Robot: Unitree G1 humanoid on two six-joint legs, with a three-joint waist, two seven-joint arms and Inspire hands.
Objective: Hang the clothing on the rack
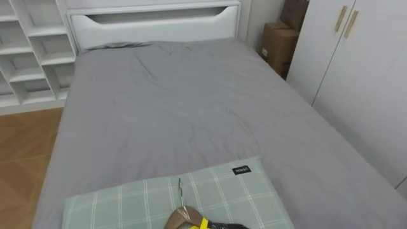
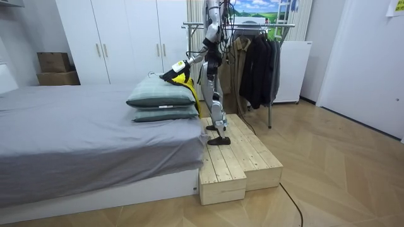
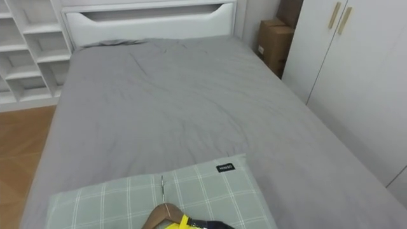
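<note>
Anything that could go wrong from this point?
The hanger sits low over the checked pillow; its hook could snag the cover. The rack stands behind the robot, which is up on a stepped wooden platform; turning could mean a misstep at its edge. The rack already holds dark coats, so room looks tight.

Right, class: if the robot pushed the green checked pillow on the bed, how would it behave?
The green checked pillow looks plump and soft, so it would probably dent and flop, not stay stiff. It rests on a second pillow, so a push may slide it off. Likely light for its size.
</note>
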